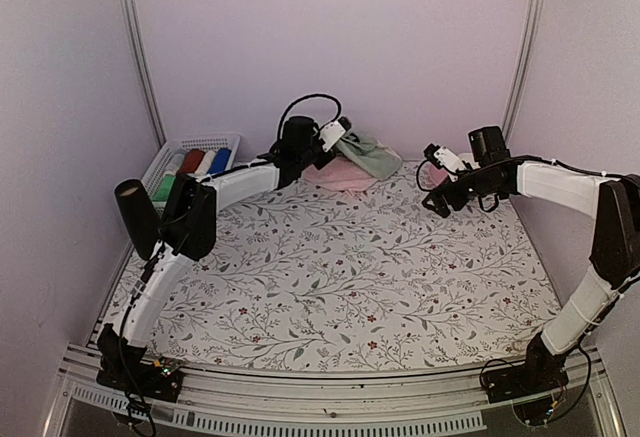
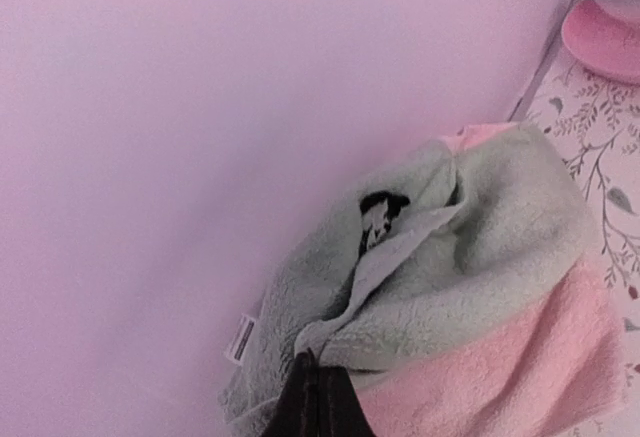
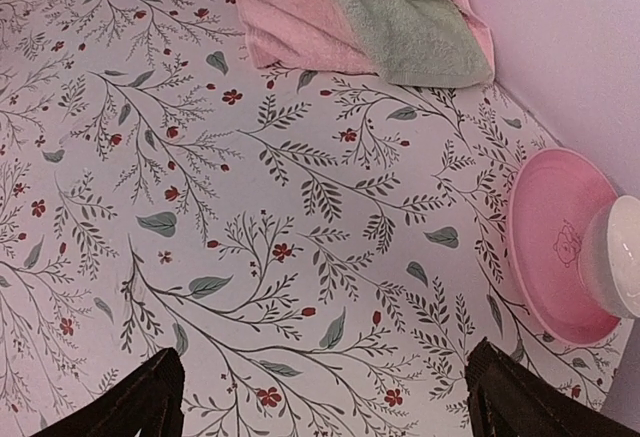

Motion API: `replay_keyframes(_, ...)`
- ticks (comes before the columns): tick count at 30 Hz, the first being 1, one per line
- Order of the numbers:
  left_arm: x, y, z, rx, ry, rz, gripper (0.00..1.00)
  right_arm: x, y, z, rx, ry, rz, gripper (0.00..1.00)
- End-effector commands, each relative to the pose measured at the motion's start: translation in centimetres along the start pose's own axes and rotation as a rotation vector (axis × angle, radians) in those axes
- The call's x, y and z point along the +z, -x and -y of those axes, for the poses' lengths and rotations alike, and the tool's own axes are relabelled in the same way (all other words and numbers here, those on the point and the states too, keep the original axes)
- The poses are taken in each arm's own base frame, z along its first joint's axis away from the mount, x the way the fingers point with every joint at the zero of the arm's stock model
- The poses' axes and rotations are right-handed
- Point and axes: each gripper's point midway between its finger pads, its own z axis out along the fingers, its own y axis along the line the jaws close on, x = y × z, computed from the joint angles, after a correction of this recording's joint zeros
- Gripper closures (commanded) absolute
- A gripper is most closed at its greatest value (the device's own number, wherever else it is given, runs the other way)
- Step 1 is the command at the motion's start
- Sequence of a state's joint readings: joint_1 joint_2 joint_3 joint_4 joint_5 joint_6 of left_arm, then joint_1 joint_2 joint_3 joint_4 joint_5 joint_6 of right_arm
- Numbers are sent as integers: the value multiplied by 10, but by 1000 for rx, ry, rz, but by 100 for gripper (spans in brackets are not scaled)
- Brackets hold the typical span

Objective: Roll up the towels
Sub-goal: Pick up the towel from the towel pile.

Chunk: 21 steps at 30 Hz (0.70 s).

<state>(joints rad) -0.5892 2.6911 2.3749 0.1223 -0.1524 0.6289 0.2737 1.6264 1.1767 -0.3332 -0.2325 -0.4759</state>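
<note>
Pinching the green towel (image 2: 480, 257) by one edge, the left tool (image 2: 315, 402) is squeezing together on it. The pink towel (image 2: 520, 367) is lying just under the green one, ahead of that tool. The right tool (image 3: 328, 392) is hanging wide apart over the counter (image 3: 200, 207), with a pink saucer (image 3: 555, 247) close on its right.

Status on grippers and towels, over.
Left gripper shut on green towel. Right gripper open, empty. Pink towel underneath; neither rolled. Pink saucer beside right gripper, clear of towels.
</note>
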Motion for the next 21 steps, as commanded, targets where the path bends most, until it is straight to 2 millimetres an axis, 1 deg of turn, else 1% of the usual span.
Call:
replay_keyframes(1, -34, 89, -21, -88, 29, 139, 100, -1, 1, 0, -14, -13, 4, 1)
replay_keyframes(3, -49, 113, -24, -120, 21, 158, 100, -5, 6, 1, -14, -22, 20, 1)
replay_keyframes(5, -67, 136, -23, -151, 4, 180, 100, -8, 9, 0, -13, -15, 35, 1)
replay_keyframes(7, -88, 159, -17, -166, -21, 204, 100, -12, 11, -3, -18, -5, 47, 1)
replay_keyframes(9, -109, 178, -12, -175, -29, 208, 100, -14, 13, -7, -24, 13, 58, 1)
replay_keyframes(10, -119, 184, -7, -181, -39, 200, 100, -15, 13, -9, -25, 26, 62, 1)
replay_keyframes(11, -128, 185, 2, -188, -55, 179, 100, -16, 14, -13, -32, 45, 67, 1)
replay_keyframes(12, -138, 189, 5, -209, -67, 168, 100, -17, 15, -18, -40, 69, 75, 1)
replay_keyframes(13, -148, 190, 15, -229, -96, 141, 100, -20, 16, -24, -47, 102, 86, 1)
replay_keyframes(16, -175, 183, 32, -366, -181, 73, 100, -30, 18, -47, -99, 213, 128, 1)
replay_keyframes(17, -182, 179, 38, -412, -210, 56, 100, -34, 18, -55, -115, 252, 142, 1)
replay_keyframes(20, -199, 158, 60, -520, -283, 1, 100, -52, 20, -80, -200, 350, 216, 1)
replay_keyframes(21, -201, 146, 69, -536, -298, -29, 100, -61, 23, -86, -230, 366, 249, 1)
